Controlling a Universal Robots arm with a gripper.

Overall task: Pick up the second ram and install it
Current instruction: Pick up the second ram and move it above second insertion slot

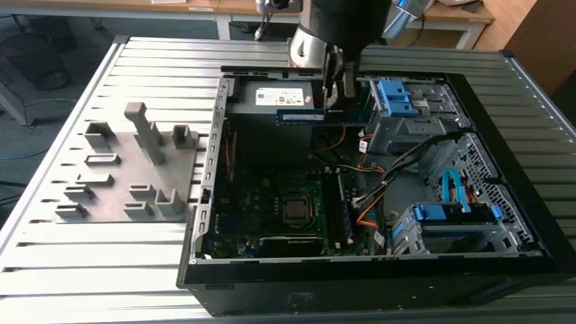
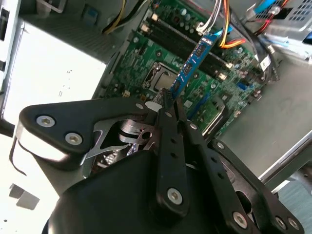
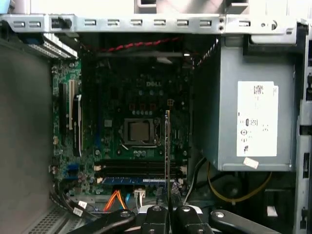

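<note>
Over the computer case [image 1: 205, 169], gripper [image 1: 340, 104] clamped on the second ram [image 1: 300, 116], motherboard [image 1: 270, 196] at six o'clock, exterior view

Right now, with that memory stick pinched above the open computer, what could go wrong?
1. The gripper pinches the ram between narrow fingertips, so it might slip or tilt and drop onto the motherboard.
2. Lowered crooked, it may miss its slot or knock the seated ram beside it.
3. Orange cables lie close to the slots and could snag it.
</note>
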